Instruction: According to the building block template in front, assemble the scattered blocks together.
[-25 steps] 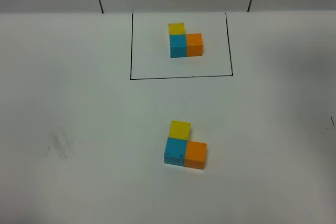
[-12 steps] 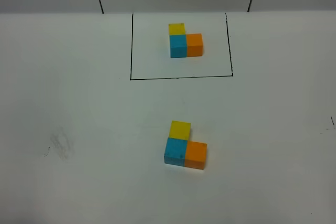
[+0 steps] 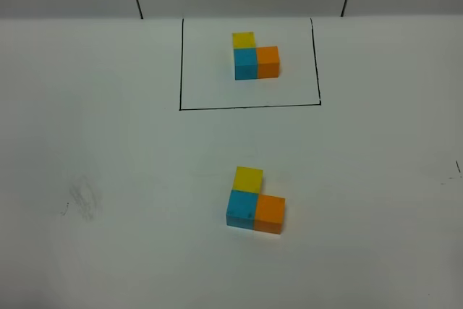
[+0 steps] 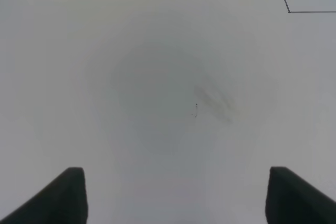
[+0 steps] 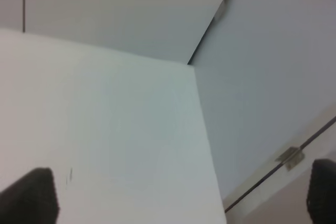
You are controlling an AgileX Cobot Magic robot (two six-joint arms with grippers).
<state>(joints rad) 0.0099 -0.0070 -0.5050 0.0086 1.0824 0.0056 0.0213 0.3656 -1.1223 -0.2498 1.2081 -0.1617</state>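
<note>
Your scattered blocks (image 3: 255, 199) already sit joined in an L mid-worktop (image 3: 108, 142), toward the near edge: yellow behind blue, orange right of blue, matching the building block template (image 3: 255, 56) framed near the far edge. Looks done. Left claw (image 4: 176, 195) and right claw (image 5: 181, 192) both spread apart, holding nothing.

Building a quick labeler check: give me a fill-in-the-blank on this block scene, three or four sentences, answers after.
1. In the loose cluster, the yellow cube touches the ____ cube.
2. The orange cube sits to the ____ of the blue cube in the high view.
3. The framed cluster lies inside a drawn black ____.
4. The number of arms in the high view is ____.

Answers: blue; right; rectangle; zero
</note>
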